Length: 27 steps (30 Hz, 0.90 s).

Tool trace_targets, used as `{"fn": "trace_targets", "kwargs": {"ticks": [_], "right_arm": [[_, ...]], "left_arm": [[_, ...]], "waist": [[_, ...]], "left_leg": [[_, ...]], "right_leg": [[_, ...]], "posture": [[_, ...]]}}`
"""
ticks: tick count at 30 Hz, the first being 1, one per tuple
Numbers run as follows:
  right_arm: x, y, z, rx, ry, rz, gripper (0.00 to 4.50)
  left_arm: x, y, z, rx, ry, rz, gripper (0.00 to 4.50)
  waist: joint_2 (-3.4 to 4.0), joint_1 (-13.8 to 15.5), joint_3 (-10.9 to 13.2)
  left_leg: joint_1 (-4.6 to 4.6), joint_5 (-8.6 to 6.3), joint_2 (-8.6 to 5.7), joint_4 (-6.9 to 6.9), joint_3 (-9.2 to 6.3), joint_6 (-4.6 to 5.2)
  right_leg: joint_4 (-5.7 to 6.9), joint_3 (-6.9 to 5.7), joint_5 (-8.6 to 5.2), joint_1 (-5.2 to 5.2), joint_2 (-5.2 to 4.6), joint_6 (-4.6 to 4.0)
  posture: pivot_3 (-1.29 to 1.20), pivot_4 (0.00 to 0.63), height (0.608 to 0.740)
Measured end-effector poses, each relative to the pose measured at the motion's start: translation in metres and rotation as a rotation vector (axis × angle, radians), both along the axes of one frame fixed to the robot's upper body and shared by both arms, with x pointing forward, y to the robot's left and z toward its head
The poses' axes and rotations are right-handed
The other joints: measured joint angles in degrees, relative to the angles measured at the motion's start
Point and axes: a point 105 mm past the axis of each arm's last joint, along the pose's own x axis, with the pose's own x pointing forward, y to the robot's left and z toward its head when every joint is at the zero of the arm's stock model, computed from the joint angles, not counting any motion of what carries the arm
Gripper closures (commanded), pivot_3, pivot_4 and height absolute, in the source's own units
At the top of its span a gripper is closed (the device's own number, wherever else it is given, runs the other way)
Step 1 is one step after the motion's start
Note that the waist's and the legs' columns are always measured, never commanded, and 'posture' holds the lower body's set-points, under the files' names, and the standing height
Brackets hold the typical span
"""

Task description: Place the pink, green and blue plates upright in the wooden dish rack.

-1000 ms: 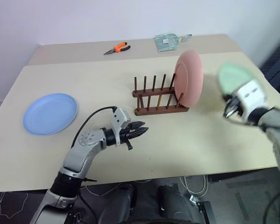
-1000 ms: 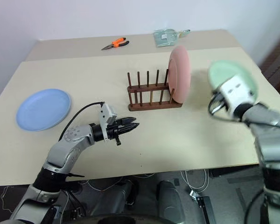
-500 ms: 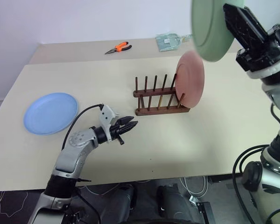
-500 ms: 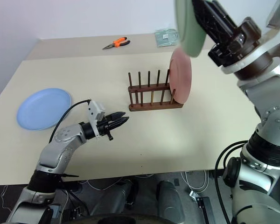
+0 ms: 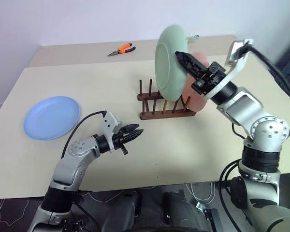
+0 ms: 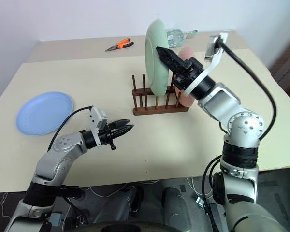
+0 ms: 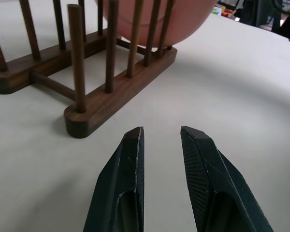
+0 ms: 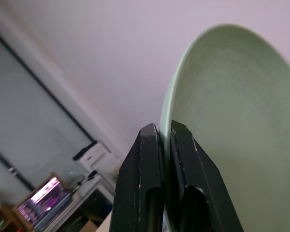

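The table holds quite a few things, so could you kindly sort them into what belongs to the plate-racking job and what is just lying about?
Belongs to the job:
- green plate, held in the right gripper
- pink plate, upright in the wooden dish rack
- blue plate, flat on the table

Just lying about:
- orange-handled pliers
- clear packet

- Green plate (image 5: pixel 168 63): matt plastic, faintly speckled.
- Rack (image 5: pixel 162 102): dark, smooth wood.
- Table (image 5: pixel 183 150): matt beige top.
- Left fingers (image 7: pixel 128 188): black, finely textured pads.
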Motion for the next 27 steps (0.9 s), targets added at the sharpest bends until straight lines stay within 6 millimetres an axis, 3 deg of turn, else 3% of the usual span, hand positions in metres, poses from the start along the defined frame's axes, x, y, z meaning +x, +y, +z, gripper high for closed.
{"fn": "trace_targets", "kwargs": {"ticks": [7, 10, 14, 27], "right_arm": [[0.013, -0.002, -0.013, -0.016, 0.050, -0.047, 4.43], [0.017, -0.002, -0.015, -0.023, 0.058, -0.056, 3.55], [0.021, -0.001, -0.015, -0.104, 0.020, -0.091, 1.59], [0.031, -0.011, -0.012, -0.634, -0.293, -0.258, 1.59]], "left_arm": [[0.001, 0.003, 0.000, 0.009, -0.003, 0.010, 3.28], [0.001, 0.003, 0.000, 0.010, -0.003, 0.013, 3.28], [0.001, 0.003, 0.000, 0.010, -0.003, 0.014, 3.28], [0.001, 0.004, 0.000, 0.016, 0.000, 0.015, 3.28]], "waist": [[0.01, -0.18, 0.00], [0.01, -0.17, 0.00], [0.01, -0.12, 0.00], [0.01, -0.09, 0.00]], "left_leg": [[0.00, 0.00, 0.00, -0.02, 0.00, 0.00], [0.00, 0.00, 0.00, -0.02, 0.00, -0.01], [0.00, 0.00, 0.00, -0.02, 0.00, -0.01], [0.00, 0.00, 0.00, -0.01, 0.02, -0.02]], "right_leg": [[0.00, 0.02, 0.01, -0.02, 0.02, -0.01], [0.00, 0.01, 0.01, -0.02, 0.02, -0.01], [0.00, 0.01, 0.01, -0.03, 0.02, -0.01], [0.00, 0.01, 0.02, -0.02, 0.01, -0.01]], "posture": [[0.00, 0.150, 0.727], [0.00, 0.150, 0.727], [0.00, 0.150, 0.727], [0.00, 0.150, 0.727]]}}
